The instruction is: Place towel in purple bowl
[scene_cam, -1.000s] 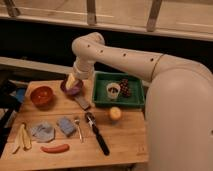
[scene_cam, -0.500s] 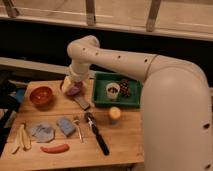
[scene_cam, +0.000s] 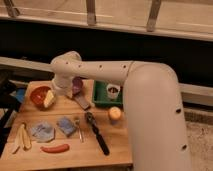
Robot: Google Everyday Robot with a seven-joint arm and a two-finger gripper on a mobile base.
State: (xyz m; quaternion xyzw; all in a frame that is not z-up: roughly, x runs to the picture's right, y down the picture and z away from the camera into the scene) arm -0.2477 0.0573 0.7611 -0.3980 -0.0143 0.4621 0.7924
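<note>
The purple bowl [scene_cam: 77, 85] sits at the back of the wooden table, partly hidden behind my arm. Two cloths lie at the front left: a grey-blue towel [scene_cam: 42, 131] and a smaller blue one [scene_cam: 66, 125]. My gripper [scene_cam: 51, 96] is at the end of the white arm, high over the red bowl [scene_cam: 38, 95], left of the purple bowl and well behind both cloths. A pale yellowish piece [scene_cam: 48, 99] shows at the gripper's tip above the red bowl; it is the gripper's own finger.
A green tray [scene_cam: 101, 98] with a white cup [scene_cam: 113, 91] stands at the back right. An orange fruit [scene_cam: 115, 113], a black-handled tool [scene_cam: 96, 132], a fork [scene_cam: 78, 128], a banana [scene_cam: 22, 137], a red sausage-shaped item [scene_cam: 55, 148] and a dark flat item [scene_cam: 83, 103] lie on the table.
My arm has swung left, taking the gripper from above the purple bowl to over the red bowl. The cloths have not moved.
</note>
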